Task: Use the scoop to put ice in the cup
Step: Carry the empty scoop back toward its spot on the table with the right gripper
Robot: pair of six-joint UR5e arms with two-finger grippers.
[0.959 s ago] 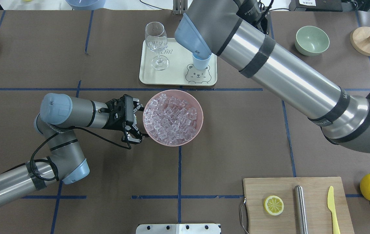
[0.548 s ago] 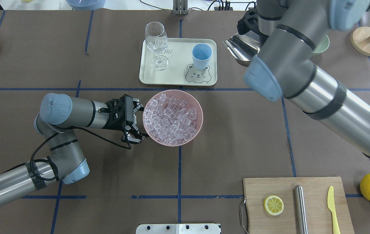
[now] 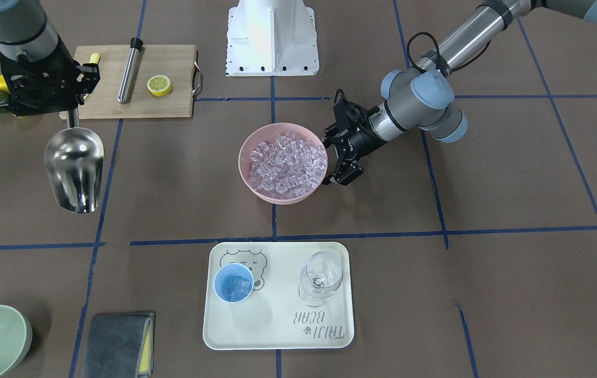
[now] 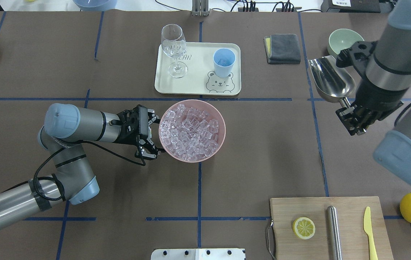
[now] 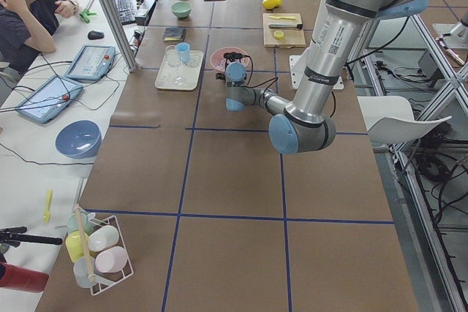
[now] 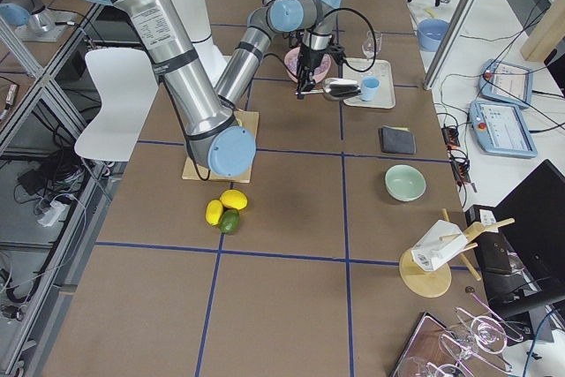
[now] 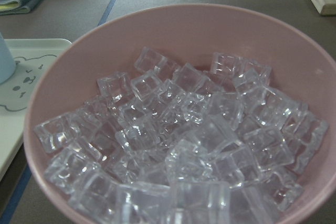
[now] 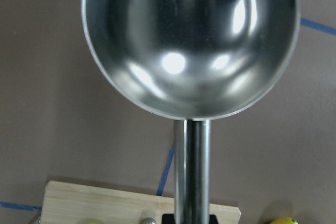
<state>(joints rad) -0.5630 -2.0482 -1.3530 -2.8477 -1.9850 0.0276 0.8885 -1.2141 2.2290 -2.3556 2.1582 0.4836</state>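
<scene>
The ice [image 4: 192,130] fills a pink bowl [image 4: 220,144] at the table's middle; it also shows in the left wrist view [image 7: 178,145]. The light-blue cup [image 4: 224,62] stands on a cream tray [image 4: 194,86] and holds a few cubes, as the front view [image 3: 233,283] shows. My right gripper [image 4: 350,112] is shut on the handle of the steel scoop [image 4: 330,81]. It holds the scoop above the table's right side, far from the cup. The scoop's trough [image 8: 189,40] is empty. My left gripper [image 4: 156,135] is open, its fingers against the bowl's left side.
A wine glass [image 4: 174,50] stands on the tray left of the cup. A grey cloth [image 4: 283,48] and a green bowl [image 4: 342,41] lie behind the scoop. A cutting board [image 4: 350,216] at the front right carries a lemon slice, a steel cylinder and a yellow knife.
My right arm has swung from over the cup to the right, carrying the scoop with it. The cup and the grey cloth are uncovered. The left arm has not moved.
</scene>
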